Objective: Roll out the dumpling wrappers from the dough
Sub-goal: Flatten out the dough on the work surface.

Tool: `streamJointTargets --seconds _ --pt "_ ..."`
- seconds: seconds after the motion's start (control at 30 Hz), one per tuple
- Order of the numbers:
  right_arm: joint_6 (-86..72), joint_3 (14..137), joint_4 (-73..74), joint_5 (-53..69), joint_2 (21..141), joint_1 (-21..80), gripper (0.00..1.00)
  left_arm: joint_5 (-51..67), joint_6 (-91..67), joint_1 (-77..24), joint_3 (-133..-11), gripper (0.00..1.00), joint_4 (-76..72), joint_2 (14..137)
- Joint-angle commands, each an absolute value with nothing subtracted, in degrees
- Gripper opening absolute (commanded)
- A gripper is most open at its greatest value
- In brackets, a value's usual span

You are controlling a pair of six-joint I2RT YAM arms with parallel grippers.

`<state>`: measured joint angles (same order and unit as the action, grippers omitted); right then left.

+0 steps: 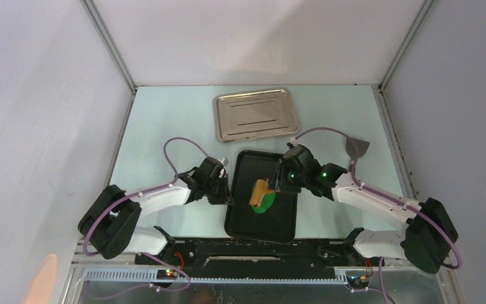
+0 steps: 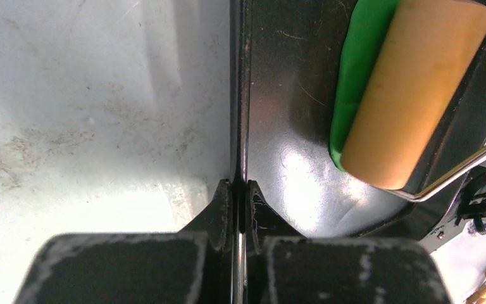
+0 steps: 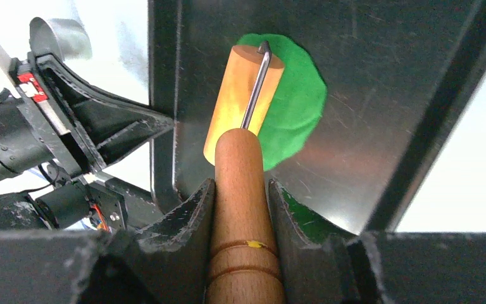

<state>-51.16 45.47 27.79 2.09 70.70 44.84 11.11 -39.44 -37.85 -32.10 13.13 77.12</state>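
The dough (image 3: 294,107) is a flattened bright green oval on the floor of the black tray (image 1: 237,218). The tan wooden roller head (image 3: 240,101) lies across the dough's left part. My right gripper (image 3: 240,185) is shut on the roller's wooden handle (image 3: 242,215), above the tray's right side (image 1: 283,180). My left gripper (image 2: 240,185) is shut on the tray's thin left rim (image 2: 239,95), with dough (image 2: 354,76) and roller (image 2: 417,88) to its right. No dumpling wrappers are in view.
A silver metal tray (image 1: 256,115) lies at the back of the pale table. A small metal ring (image 1: 223,160) stands just left of the black tray's far corner. A grey scraper (image 1: 357,148) lies at the right. White walls close in both sides.
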Motion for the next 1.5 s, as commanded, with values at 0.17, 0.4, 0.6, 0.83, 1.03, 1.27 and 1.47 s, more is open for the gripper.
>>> streamJointTargets --seconds 0.17,0.4,0.6,0.83,1.03,1.27,1.47 --pt "-46.4 37.7 35.7 -12.0 66.5 48.5 0.00 13.2 -37.7 -37.5 -34.9 0.00 13.2 77.9" --pt "-46.4 36.0 38.8 -10.9 65.0 47.0 0.00 13.1 -38.2 -37.5 -34.8 0.00 12.5 78.0" --pt "-46.1 36.9 30.8 -7.1 75.7 46.9 0.00 14.0 -38.1 -37.5 -35.3 0.00 12.0 79.1" --pt "-45.9 35.3 40.1 -9.5 67.3 46.1 0.00 14.1 -37.9 -37.5 -36.5 0.00 13.2 78.4" --pt "-44.5 35.2 42.9 -10.7 65.2 43.3 0.00 15.4 -39.8 -37.5 -36.6 0.00 11.8 78.4" --pt "-43.4 40.1 33.0 -9.4 79.4 43.1 0.00 15.0 -40.9 -37.4 -36.0 0.00 11.2 78.8" --pt "-42.8 39.3 39.8 -12.3 74.1 43.4 0.00 14.6 -40.5 -37.3 -36.2 0.00 12.1 78.2"
